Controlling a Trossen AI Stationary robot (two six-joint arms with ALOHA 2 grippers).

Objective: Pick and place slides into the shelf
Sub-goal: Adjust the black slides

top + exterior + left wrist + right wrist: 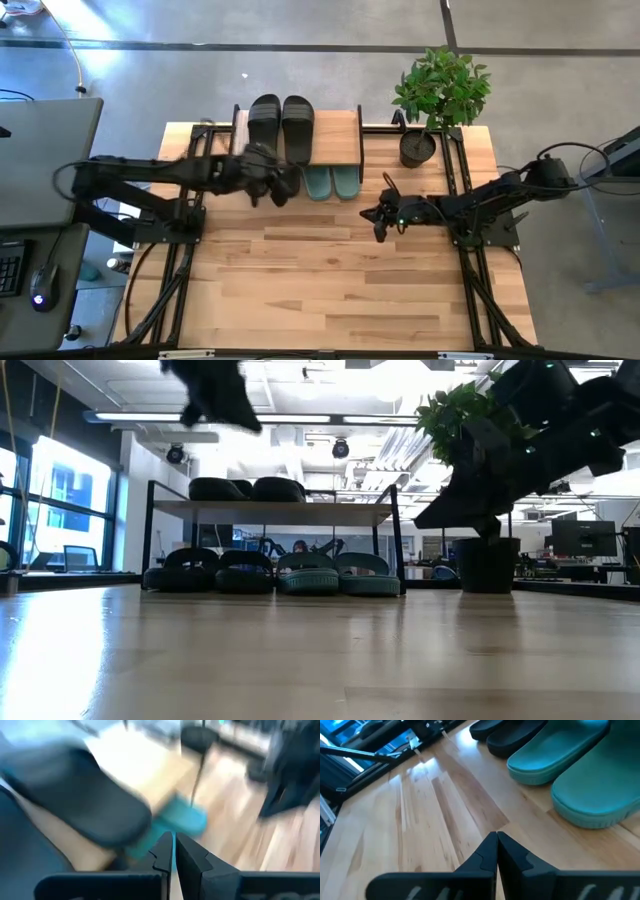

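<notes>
The shelf (335,135) stands at the table's far edge. One black pair of slides (280,125) lies soles down on its plank top. Under it, on the table, rest a second black pair (210,572) and a green pair (340,575), heels toward the near side. My left gripper (283,193) hangs shut and empty in the air in front of the shelf's left half; its wrist view shows the fingertips (173,837) together. My right gripper (377,226) is shut and empty too, just above the table, to the right of the green slides (570,760).
A potted plant (418,145) stands on the table right of the shelf, close behind my right arm. The near half of the wooden table (340,300) is bare boards. A desk with a mouse sits off the table's left side.
</notes>
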